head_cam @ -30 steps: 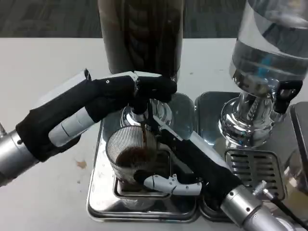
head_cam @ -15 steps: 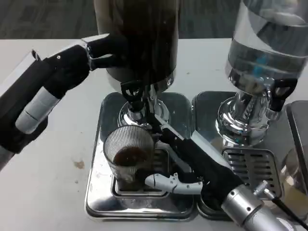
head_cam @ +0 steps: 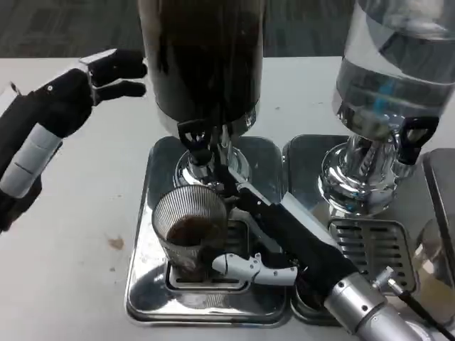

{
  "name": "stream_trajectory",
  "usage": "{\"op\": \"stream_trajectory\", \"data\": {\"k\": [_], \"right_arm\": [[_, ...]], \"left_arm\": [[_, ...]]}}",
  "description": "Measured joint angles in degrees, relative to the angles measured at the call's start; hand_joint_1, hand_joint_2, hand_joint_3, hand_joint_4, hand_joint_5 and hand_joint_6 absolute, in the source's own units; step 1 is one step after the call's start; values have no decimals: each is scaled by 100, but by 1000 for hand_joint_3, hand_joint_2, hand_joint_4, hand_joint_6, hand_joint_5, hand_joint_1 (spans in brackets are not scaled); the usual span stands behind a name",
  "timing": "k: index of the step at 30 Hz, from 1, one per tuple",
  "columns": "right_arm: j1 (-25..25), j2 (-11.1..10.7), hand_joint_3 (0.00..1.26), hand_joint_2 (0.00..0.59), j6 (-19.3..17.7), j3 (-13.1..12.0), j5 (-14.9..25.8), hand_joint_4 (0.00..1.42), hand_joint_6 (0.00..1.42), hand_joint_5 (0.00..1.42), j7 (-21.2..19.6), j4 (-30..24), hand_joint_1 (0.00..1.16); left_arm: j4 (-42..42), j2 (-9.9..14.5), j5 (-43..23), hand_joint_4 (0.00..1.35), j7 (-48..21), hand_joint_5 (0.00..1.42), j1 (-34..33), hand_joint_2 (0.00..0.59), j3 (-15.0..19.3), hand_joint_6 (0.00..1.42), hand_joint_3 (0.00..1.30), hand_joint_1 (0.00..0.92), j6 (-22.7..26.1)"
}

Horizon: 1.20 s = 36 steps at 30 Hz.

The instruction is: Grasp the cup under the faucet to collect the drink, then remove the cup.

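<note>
A ribbed clear cup (head_cam: 188,226) with dark drink in it stands on the drip tray (head_cam: 142,284) under the black faucet (head_cam: 195,138) of the dark dispenser (head_cam: 202,57). My right hand (head_cam: 274,231) wraps around the cup from the right, a white finger curling across its front. My left hand (head_cam: 67,99) hovers at the upper left, away from the faucet, fingers apart and holding nothing. No stream falls from the faucet.
A second dispenser (head_cam: 387,78) with clear liquid stands at the right on its own steel tray (head_cam: 370,245), its black tap (head_cam: 409,138) facing forward. A small brown stain (head_cam: 115,243) marks the white table left of the tray.
My left hand left the faucet lever and drew back to the upper left. The dark stream into the cup stopped. The right hand keeps its hold on the cup.
</note>
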Motion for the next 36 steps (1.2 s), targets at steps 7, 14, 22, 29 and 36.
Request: {"op": "stream_trajectory", "data": {"k": [7,14,22,29,36], "right_arm": [[-5,3,0,206,27,31,-15,0,32,0,-14,0,621],[-59,-11,0,207,27,28,-15,0,32,0,-15,1,618],[-140,-11,0,207,27,29,-17,0,32,0,-45,78,617],[-206,-64,0,204,27,16,-48,0,32,0,-47,142,620],[-227,-82,0,196,27,1,-70,0,32,0,-47,157,640]], "left_arm": [[207,0,163,212,100,246,121,91,25,141,243,0,-116],[278,3,549,140,248,175,281,81,35,105,205,0,-354],[273,132,1307,5,794,36,578,67,56,20,98,0,-659],[210,166,1651,0,1021,16,767,69,17,2,89,0,-669],[192,165,1624,3,1040,13,785,79,-16,0,107,0,-665]]}}
